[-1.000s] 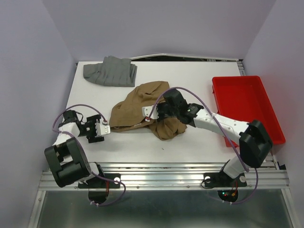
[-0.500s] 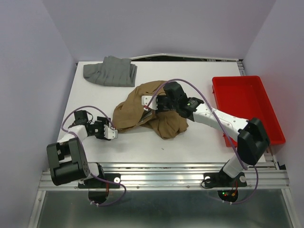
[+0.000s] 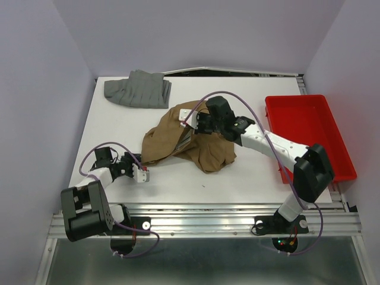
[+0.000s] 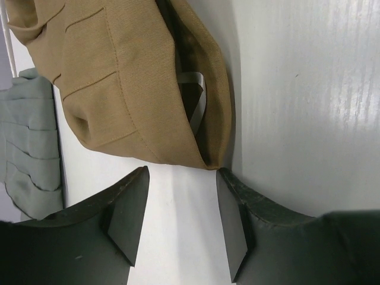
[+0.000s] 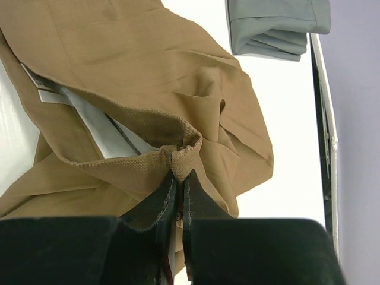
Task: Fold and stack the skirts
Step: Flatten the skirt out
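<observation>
The tan skirt [image 3: 178, 139] lies rumpled mid-frame on the tabletop [image 3: 237, 178]. The folded grey skirt [image 3: 138, 89] sits at the upper left, not touching it. The right fingers [image 3: 189, 120] are pinched tight on a tan fold. The left fingers [image 3: 144, 174] stand parted and empty beside its lower-left edge.

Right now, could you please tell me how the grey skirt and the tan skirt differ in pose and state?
The grey skirt lies folded at the far left corner of the table; the tan skirt sprawls crumpled mid-table. No arm touches the grey skirt; the right gripper is shut on a bunched fold of the tan skirt, with the left gripper open beside its hem. Both are pleated cloth.
</observation>
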You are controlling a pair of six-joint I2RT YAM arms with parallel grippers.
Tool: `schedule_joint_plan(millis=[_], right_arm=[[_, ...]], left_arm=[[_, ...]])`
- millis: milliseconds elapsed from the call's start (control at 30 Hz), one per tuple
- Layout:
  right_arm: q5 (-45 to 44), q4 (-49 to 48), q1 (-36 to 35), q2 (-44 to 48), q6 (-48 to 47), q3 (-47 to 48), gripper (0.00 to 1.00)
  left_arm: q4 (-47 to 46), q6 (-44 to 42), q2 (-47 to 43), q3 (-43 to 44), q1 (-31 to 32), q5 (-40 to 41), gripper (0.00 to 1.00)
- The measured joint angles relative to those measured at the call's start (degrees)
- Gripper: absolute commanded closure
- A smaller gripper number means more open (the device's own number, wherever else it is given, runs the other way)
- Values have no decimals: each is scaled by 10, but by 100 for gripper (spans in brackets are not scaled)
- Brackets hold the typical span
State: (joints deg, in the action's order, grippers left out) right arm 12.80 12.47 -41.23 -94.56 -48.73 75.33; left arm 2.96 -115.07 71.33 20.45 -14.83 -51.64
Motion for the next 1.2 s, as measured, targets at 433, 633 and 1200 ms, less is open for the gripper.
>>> schedule_joint_plan(millis=[433,633,1200], right_arm=[[-1,5,4,-28,26,15,99],[-4,6,4,-28,27,18,99],[27,21,155,-23,170,104,99]], left_arm=[[-7,-1,0,-14,27,-5,59],[-5,-2,-1,-21,50,-4,79],[-83,453,-81,216,12,-58,100]])
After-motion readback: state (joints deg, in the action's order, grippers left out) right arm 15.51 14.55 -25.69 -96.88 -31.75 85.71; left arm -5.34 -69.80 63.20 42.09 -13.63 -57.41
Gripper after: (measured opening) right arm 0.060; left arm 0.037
